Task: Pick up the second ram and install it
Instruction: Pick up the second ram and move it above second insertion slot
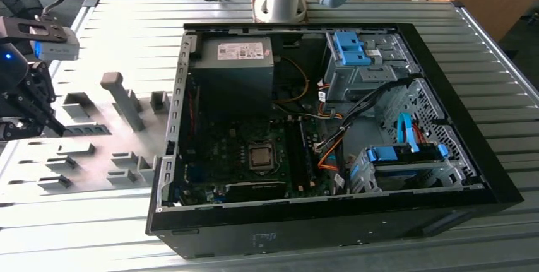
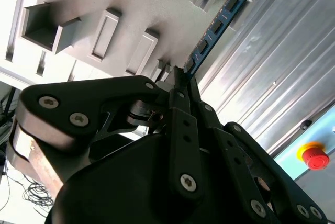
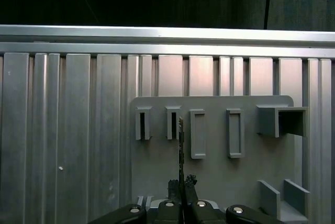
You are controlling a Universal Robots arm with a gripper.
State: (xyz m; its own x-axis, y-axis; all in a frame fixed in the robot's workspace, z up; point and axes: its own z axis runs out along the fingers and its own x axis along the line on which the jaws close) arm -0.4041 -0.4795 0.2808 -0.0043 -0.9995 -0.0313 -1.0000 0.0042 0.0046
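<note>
The gripper (image 2: 180,75) is closed narrowly around the middle of the second ram (image 2: 217,25), its dark fingers (image 2: 184,124) pinching the thin blue-green board from both flat sides. In the second wrist view the stick reaches out past the fingertips, its small dark chips in a row along one face. In the first wrist view the same stick (image 3: 181,148) appears edge-on as a thin line rising from the fingertips. Beyond it lies a grey holder plate (image 3: 214,174) with several narrow upright slots. One end of the stick lies between two of those slots, and whether it touches the plate cannot be told. In the exterior view the gripper (image 1: 38,111) hangs over this plate (image 1: 88,158) at the exterior view's left, well apart from the open computer case (image 1: 337,234). The case lies on its side on the ribbed metal table (image 1: 93,234), with the motherboard (image 1: 244,158) exposed inside. A red push button (image 2: 314,157) shows beyond the table's edge in the second wrist view.
</note>
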